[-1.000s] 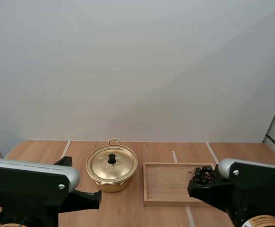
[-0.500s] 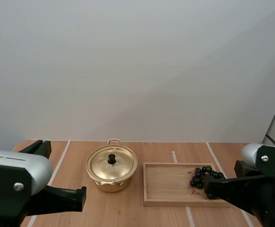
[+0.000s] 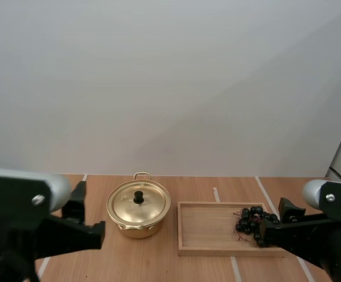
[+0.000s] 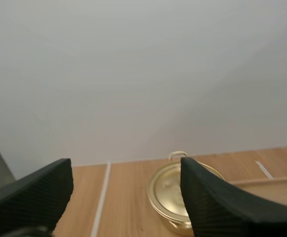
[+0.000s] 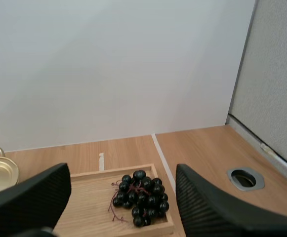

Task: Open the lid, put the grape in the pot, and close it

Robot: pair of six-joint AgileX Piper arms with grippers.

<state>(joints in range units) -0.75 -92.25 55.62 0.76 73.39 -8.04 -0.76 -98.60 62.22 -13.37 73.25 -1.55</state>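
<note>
Lid [image 3: 138, 202] seated on pot [image 3: 136, 227], on worktop [image 3: 311, 187] left of tray [image 3: 211, 252]; left tool [image 4: 126, 170], jaws apart, is the nearer, pot ahead and slightly to its right. Grapes [image 3: 253, 218] lie at right end of tray, straight ahead of right tool [image 5: 122, 173], jaws likewise spread.

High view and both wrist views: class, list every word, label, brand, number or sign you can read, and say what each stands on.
There are none to read.
The pot, its lid, the wooden tray, the grapes and the table bear no word, label, number or sign.
The pale strips on the table are plain lines.
</note>
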